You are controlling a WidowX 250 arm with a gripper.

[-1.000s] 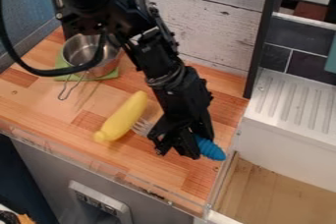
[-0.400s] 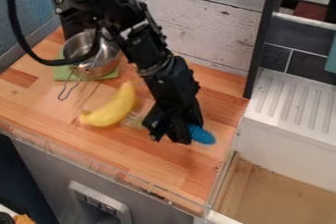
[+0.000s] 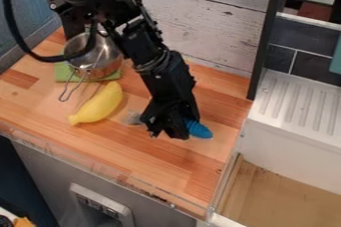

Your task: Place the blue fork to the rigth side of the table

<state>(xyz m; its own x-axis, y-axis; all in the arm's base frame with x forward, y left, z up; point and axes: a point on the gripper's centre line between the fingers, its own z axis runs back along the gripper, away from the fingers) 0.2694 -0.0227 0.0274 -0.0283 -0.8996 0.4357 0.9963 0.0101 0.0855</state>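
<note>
Reference position: the blue fork [image 3: 199, 129] lies crosswise in the gripper [image 3: 166, 132], not ahead of it or off to one side. Its long axis runs from the tines [image 3: 133, 118], out on the view's left, to the blue handle end, out on the right and slightly nearer the camera. The gripper sits between the two ends, and its fingers appear closed on the fork. From where I stand, I cannot tell whether the fork touches the wooden table [image 3: 200, 171] or hangs just above it.

The handle end points toward the table's right edge, beside the white sink unit [image 3: 293, 146]. The yellow banana [image 3: 98, 105] lies on the tine side, near the tines but apart from them.

Judged next step: carry the fork on to the left and toward the back, away from the right edge, set it down flat, then release. Caution: the handle points to that edge and may overhang it if set down too close.
</note>
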